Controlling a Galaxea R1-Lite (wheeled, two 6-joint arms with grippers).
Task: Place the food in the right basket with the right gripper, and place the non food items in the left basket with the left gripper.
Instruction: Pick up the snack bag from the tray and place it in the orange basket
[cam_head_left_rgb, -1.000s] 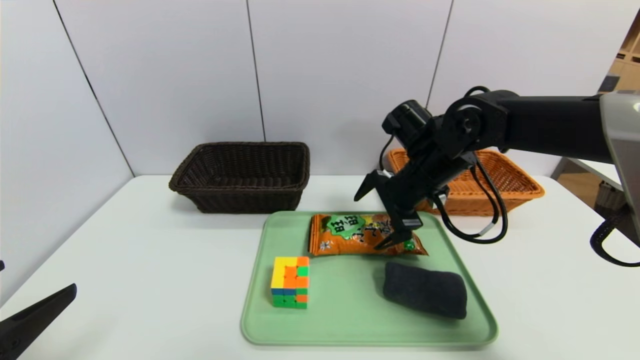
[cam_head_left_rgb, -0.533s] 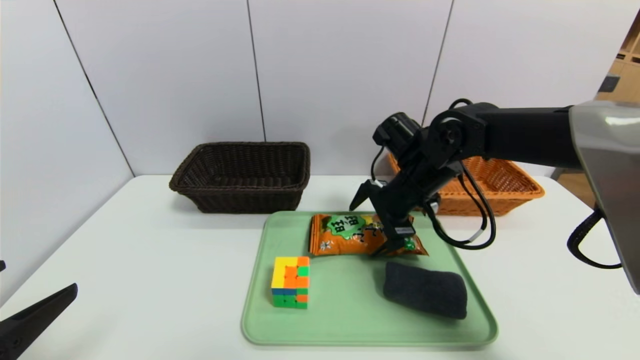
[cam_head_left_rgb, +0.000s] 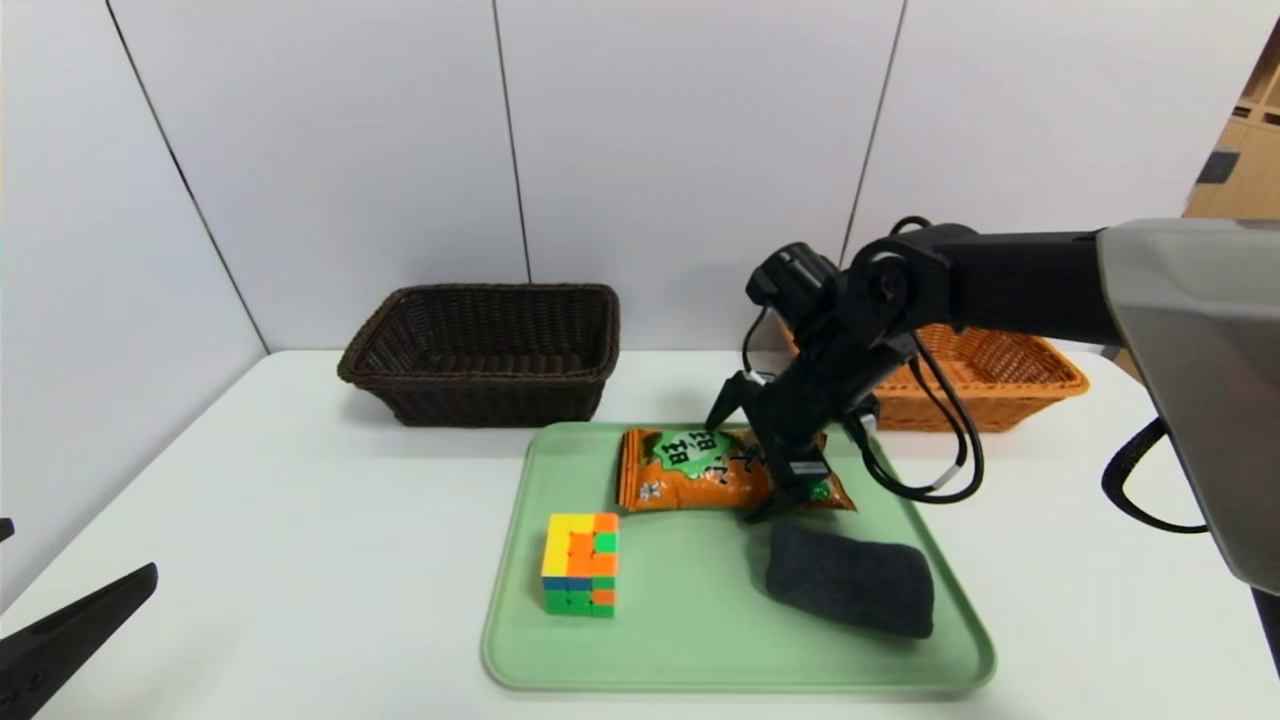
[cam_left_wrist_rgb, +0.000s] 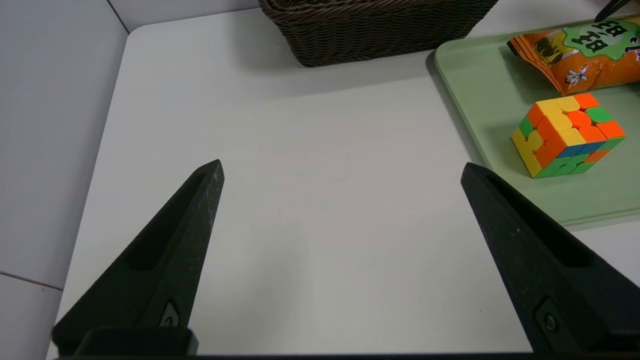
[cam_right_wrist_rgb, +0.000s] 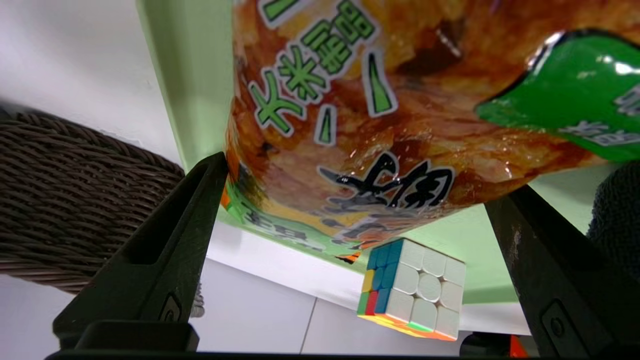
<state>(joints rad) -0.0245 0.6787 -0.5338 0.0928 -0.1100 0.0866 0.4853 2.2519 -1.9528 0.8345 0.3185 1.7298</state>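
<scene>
My right gripper sits low over the snack bag, mid frame in the head view. Its jaws are wide apart, one tip at the bag's back edge, one at the front edge w/ the bag between them. Not squeezing yet. In the right wrist view the bag fills the top, right between my two fingers.

The bag lies flat at the back of the green tray, center of the frame. The color cube sits on the tray's left part, close in front of the bag's left end. The dark cloth lies on the tray's right part, just in front of the bag.

The dark basket is upper left of the tray. The orange basket is upper right, partly behind my arm. Both stand on the white table.

My left gripper stays at the bottom left corner of the head view, over bare table, jaws wide apart, holding nothing.
</scene>
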